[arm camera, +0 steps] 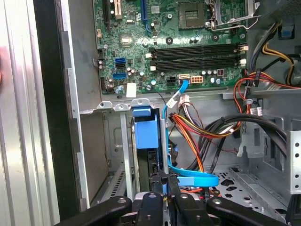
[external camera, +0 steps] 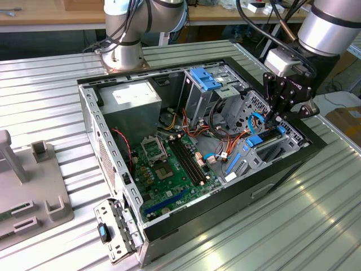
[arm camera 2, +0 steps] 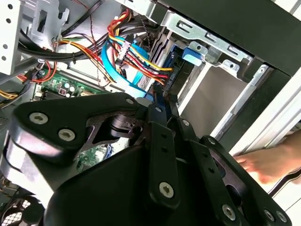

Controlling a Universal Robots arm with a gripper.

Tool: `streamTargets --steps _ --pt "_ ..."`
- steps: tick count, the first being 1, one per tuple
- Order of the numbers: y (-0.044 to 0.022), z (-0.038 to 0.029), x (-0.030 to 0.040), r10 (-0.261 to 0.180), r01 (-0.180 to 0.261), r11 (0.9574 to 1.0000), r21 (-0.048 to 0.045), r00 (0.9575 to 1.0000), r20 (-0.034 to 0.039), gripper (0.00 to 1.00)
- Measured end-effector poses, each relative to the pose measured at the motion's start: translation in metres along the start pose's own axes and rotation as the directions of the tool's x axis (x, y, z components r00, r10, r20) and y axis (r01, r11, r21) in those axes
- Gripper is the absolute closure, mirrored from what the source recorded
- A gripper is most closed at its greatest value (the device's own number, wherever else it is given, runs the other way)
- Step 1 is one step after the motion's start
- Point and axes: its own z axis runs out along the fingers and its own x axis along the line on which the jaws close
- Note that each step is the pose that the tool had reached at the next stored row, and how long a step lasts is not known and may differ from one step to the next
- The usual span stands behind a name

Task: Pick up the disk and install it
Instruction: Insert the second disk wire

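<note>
The disk [arm camera: 146, 136], a grey drive in a bright blue carrier frame, stands on edge in a slot of the metal drive bay [arm camera: 120, 155] inside the open computer case [external camera: 113, 152]. In the exterior view the disk's blue frame [external camera: 256, 139] shows at the case's right end, just under my gripper [external camera: 272, 119]. My gripper [arm camera: 164, 184] reaches down into the bay, its two black fingers [arm camera 2: 162, 106] drawn close together on a blue edge of the disk's carrier. A blue flat cable [arm camera: 193, 178] curves right beside the fingertips.
The green motherboard [external camera: 169, 164] lies on the case floor, with bundles of coloured wires [arm camera: 207, 127] beside the bay. A fixed blue bracket [external camera: 204, 78] tops the rear cage. A person's hand [arm camera 2: 273, 162] rests outside the case wall. A grey fixture [external camera: 34, 186] stands at the exterior view's left.
</note>
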Motion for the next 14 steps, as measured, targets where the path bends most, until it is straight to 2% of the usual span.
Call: streamTargets --steps 2,5,7,14 --pt "0.0002 0.0047 0.0011 0.001 -0.001 1.0 0.0 1.0 0.0003 0.84" --pt "0.0003 0.0056 0.0016 0.002 -0.002 1.0 -0.0001 1.0 0.0005 0.84" --pt "0.0003 0.0066 0.0022 0.003 -0.003 1.0 -0.0011 0.9998 0.0191 0.84" --pt "0.0001 0.0078 0.0061 0.003 -0.003 1.0 -0.0012 0.9998 0.02 0.84"
